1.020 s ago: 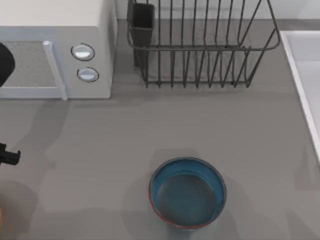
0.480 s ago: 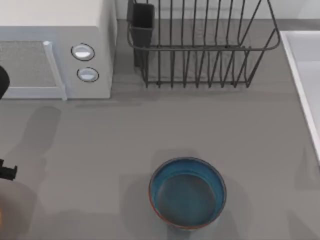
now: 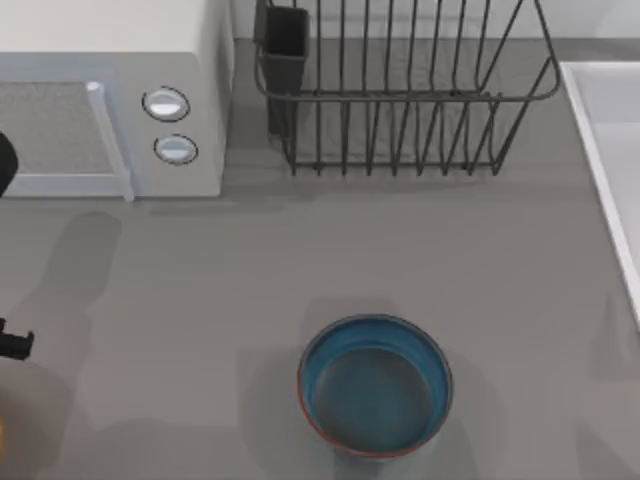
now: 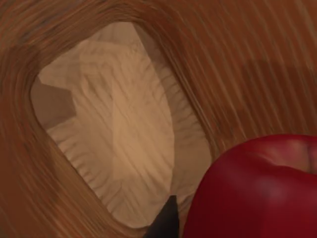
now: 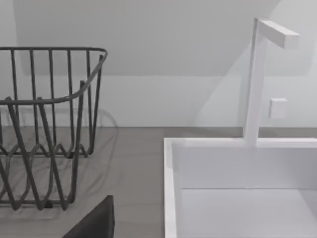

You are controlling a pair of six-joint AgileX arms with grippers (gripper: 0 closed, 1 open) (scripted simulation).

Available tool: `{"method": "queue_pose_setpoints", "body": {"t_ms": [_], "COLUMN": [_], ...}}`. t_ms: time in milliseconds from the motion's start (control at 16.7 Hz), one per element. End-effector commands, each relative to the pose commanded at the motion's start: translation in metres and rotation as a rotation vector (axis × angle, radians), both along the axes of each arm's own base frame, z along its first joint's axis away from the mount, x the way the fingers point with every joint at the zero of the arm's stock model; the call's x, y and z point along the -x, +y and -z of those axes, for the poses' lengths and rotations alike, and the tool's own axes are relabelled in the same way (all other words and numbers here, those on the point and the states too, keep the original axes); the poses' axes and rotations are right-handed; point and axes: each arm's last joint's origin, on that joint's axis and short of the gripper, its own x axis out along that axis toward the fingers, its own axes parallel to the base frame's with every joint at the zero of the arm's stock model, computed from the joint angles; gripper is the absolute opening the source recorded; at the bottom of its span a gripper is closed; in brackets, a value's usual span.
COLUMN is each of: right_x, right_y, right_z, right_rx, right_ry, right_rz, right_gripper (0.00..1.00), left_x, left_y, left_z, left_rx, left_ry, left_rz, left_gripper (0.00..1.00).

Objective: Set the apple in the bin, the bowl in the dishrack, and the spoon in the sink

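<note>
Sitting alone on open grey bench (image 3: 200, 300), well in front of the dishrack (image 3: 400, 90): the bowl (image 3: 375, 386), upright, blue inside showing, reddish-brown rim all round.

Standing at the far edge of the bench, the dishrack, with its dark utensil cup (image 3: 285, 40) at the corner nearest the white microwave (image 3: 110, 100). Microwave just to the left of the dishrack, 2 round knobs facing forward.

Lying to the right of the dishrack, the sink (image 3: 600, 150), white rim running along the bench's right side. Showing in the right wrist view beside the rack's end bars, with a white faucet (image 5: 257, 84) rising behind the basin.

Hanging far left of the dishrack at the bench's left edge, part of the left arm, small and dark. Left claw (image 4: 166, 223) looking down into a brown woven bin (image 4: 59, 208) with a pale floor; the apple (image 4: 257, 191) sitting right against 1 dark fingertip, above the bin's opening. Cannot tell whether the left claw is gripping it or standing open.

Right claw (image 5: 96, 223) hovering between dishrack and sink; state of its fingers cannot be told.
</note>
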Motion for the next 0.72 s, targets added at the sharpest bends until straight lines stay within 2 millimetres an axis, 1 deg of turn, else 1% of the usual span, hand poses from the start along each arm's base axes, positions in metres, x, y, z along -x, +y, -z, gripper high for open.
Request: {"method": "queue_pose_setpoints", "body": {"t_ms": [240, 300, 720], "right_x": [0.0, 0.0, 0.0], "right_y": [0.0, 0.0, 0.0], "right_z": [0.0, 0.0, 0.0], "right_rx": [0.0, 0.0, 0.0], "right_ry": [0.0, 0.0, 0.0], "right_rz": [0.0, 0.0, 0.0], "right_gripper": [1.0, 1.0, 1.0], "left_x": [0.0, 0.0, 0.0], "left_y": [0.0, 0.0, 0.0], "left_z": [0.0, 0.0, 0.0], "left_rx": [0.0, 0.0, 0.0], "left_ry": [0.0, 0.0, 0.0], "left_rz": [0.0, 0.0, 0.0], "left_gripper": [0.98, 1.0, 1.0]}}
